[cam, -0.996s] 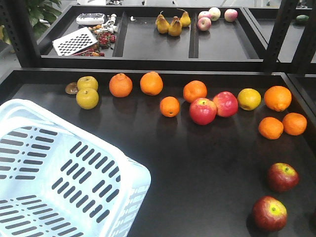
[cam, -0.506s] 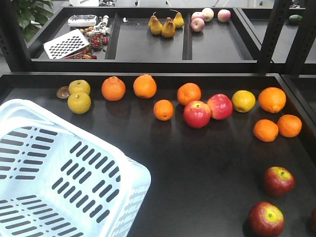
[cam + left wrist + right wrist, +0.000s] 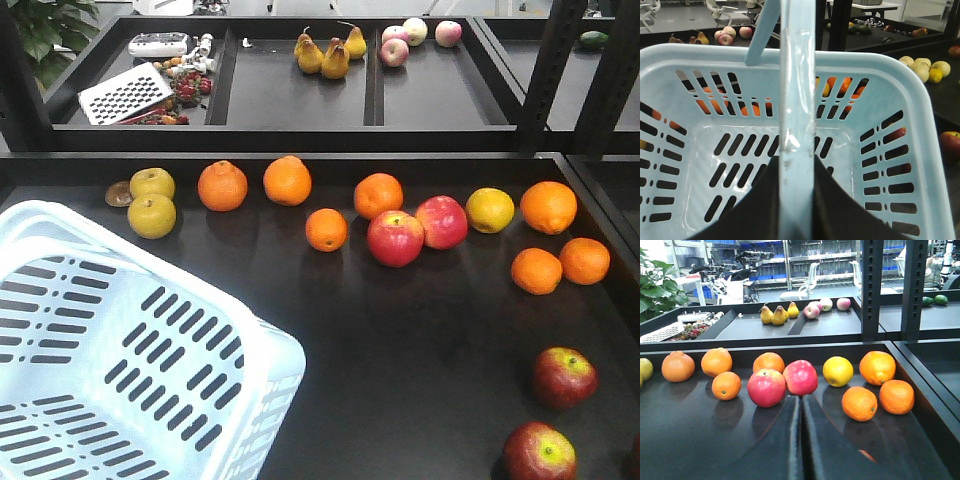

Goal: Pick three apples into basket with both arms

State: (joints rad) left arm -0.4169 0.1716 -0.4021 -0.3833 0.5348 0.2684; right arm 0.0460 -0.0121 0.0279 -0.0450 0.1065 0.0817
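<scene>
The pale blue-white basket (image 3: 120,350) sits at the front left and looks empty. In the left wrist view my left gripper (image 3: 797,162) is shut on the basket's swing handle (image 3: 797,75), above the basket's slotted floor (image 3: 740,150). Two dark maroon apples (image 3: 563,377) (image 3: 540,452) lie at the front right; a sliver of a third thing shows at the right edge. One maroon apple shows beside the basket in the left wrist view (image 3: 951,146). My right gripper (image 3: 801,397) is shut and empty, low over the black surface, pointing at two brighter red apples (image 3: 766,387). Neither gripper shows in the front view.
Two bright red apples (image 3: 395,238), several oranges (image 3: 222,186), a yellow fruit (image 3: 489,210) and two green-yellow fruits (image 3: 151,215) lie across the black tray. A raised rim (image 3: 300,158) bounds it behind. The far shelf holds pears (image 3: 325,55), pale apples and a grater (image 3: 125,92).
In the front view the fruit and far shelf have shifted a little left and down in the frame. The basket keeps its place in the frame. No fruit has moved relative to the others.
</scene>
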